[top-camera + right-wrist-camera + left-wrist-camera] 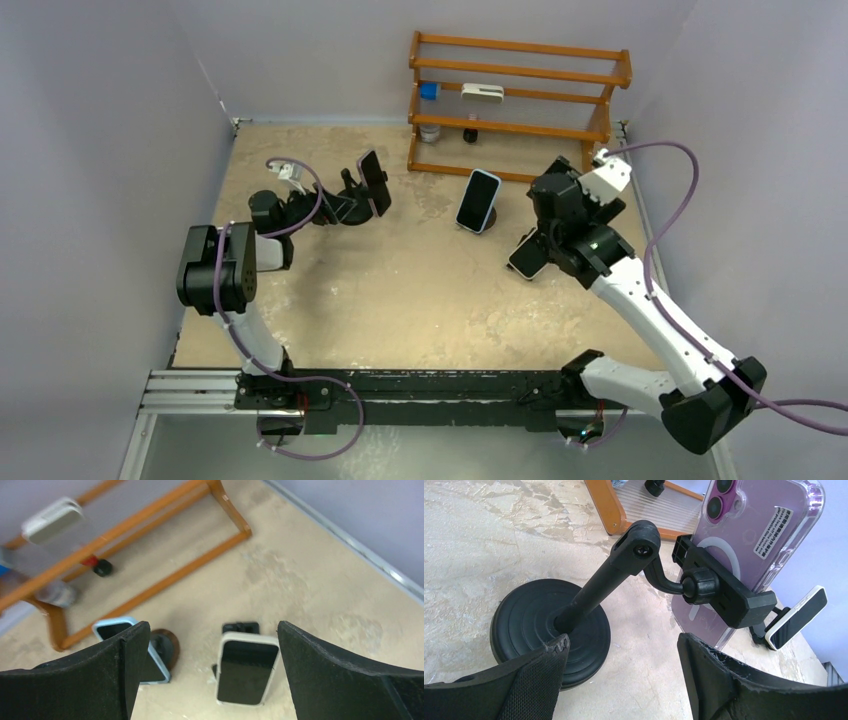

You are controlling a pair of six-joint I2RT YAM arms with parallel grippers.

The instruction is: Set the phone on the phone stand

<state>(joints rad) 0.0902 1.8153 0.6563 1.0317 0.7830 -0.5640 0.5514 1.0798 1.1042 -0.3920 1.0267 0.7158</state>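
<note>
A purple phone in a clear case point(749, 545) sits clamped in the holder of a black phone stand point(549, 630) with a round base; from above, this phone point(375, 182) is at the back left. My left gripper point(624, 655) is open just left of that base, touching nothing. A blue-cased phone point(478, 200) leans on a second stand at centre. A white-cased phone point(247, 672) rests on a small black stand point(241, 627). My right gripper point(211, 627) hangs open above it, empty.
A wooden rack point(520, 100) stands against the back wall with a white object point(482, 92) and small bottles on it. Grey walls close in the table on three sides. The blue-cased phone point(112, 627) shows partly behind my right gripper's left finger.
</note>
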